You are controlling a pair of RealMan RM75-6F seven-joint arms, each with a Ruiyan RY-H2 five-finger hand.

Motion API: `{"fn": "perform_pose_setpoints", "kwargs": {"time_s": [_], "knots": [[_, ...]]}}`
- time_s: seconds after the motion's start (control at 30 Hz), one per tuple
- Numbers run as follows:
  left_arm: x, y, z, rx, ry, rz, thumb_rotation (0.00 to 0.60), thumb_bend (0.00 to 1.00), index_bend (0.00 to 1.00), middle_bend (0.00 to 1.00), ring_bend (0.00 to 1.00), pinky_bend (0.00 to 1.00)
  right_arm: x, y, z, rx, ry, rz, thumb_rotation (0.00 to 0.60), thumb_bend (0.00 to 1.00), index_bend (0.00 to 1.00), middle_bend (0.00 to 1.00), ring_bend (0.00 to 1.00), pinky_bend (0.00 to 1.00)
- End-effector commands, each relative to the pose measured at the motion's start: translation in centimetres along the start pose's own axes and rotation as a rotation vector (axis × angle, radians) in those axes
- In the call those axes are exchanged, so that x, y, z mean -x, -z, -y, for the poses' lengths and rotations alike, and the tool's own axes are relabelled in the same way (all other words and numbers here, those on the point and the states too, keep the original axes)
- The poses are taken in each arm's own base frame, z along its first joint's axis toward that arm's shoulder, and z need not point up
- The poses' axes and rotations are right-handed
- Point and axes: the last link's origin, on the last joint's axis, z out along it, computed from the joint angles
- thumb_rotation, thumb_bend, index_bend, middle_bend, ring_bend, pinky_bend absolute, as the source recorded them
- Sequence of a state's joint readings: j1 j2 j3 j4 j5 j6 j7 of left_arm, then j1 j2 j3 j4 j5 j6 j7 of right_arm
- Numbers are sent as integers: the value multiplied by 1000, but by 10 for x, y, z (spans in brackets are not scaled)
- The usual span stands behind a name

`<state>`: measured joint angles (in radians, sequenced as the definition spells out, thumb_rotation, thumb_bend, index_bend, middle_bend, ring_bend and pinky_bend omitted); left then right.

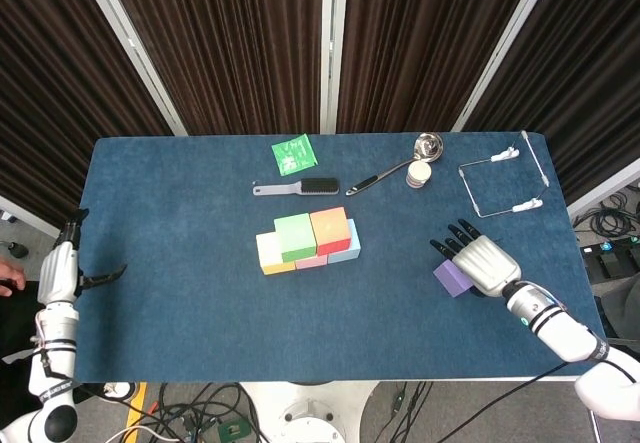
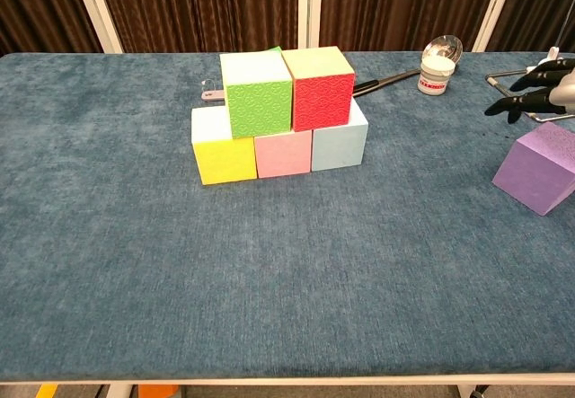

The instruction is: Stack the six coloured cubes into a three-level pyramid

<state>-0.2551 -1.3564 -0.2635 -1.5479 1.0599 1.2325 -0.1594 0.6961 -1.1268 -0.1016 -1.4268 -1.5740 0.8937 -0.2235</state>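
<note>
The stack stands mid-table: yellow cube (image 1: pixel 268 253), pink cube (image 1: pixel 311 260) and light blue cube (image 1: pixel 347 246) in a row, with the green cube (image 1: pixel 295 235) and red cube (image 1: pixel 329 229) on top. In the chest view they are yellow (image 2: pixel 224 158), pink (image 2: pixel 283 154), light blue (image 2: pixel 340 142), green (image 2: pixel 258 92) and red (image 2: pixel 320 85). A purple cube (image 1: pixel 450 278) (image 2: pixel 542 173) lies alone at the right. My right hand (image 1: pixel 480 261) hovers over its right side with fingers (image 2: pixel 530 92) spread and holds nothing. My left hand (image 1: pixel 62 273) hangs empty off the table's left edge.
Along the back lie a green packet (image 1: pixel 293 153), a black brush (image 1: pixel 297 187), a ladle (image 1: pixel 395 171) and a small jar (image 1: pixel 419 173) (image 2: pixel 435 67). A wire frame (image 1: pixel 500 183) lies at the back right, behind the purple cube.
</note>
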Motion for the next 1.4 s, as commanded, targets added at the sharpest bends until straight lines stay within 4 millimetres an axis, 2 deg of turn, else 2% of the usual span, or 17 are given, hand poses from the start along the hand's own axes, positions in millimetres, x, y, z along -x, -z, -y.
{"fn": "perform_pose_setpoints", "kwargs": {"time_s": [0.03,0.17,0.33,0.43,0.63,0.77,0.9,1.13,1.4], "knots": [[0,0,-1,2,1,2,600,141,51,0,0,107,0,1,4,-15,-25,-32,600,87,0,383,1,0],[0,0,-3,10,3,5,600,141,50,0,0,107,-6,5,3,-10,-65,-59,600,103,0,496,42,0],[-2,0,-3,11,20,5,600,141,51,0,0,107,-32,17,-3,27,-172,-108,600,125,0,579,82,0],[-4,1,-3,12,31,4,600,141,51,0,0,107,-62,23,-8,55,-206,-155,600,126,0,584,82,0],[-10,3,-3,31,41,-13,600,141,51,0,0,107,-145,22,-6,80,-170,-185,600,134,0,593,82,0],[-16,7,2,31,-1,-50,600,141,51,0,0,107,-197,2,7,60,-188,-189,600,136,0,592,82,0],[-22,10,9,13,-3,-70,600,141,51,0,0,107,-231,-24,26,18,-213,-170,600,135,0,594,82,0],[-28,11,20,81,-89,-154,600,140,51,8,0,107,-272,-72,70,-10,-221,-154,600,125,0,639,99,0],[-32,10,32,125,-127,-140,600,138,51,8,0,107,-297,-95,103,15,-182,-98,600,125,0,646,101,0]]}}
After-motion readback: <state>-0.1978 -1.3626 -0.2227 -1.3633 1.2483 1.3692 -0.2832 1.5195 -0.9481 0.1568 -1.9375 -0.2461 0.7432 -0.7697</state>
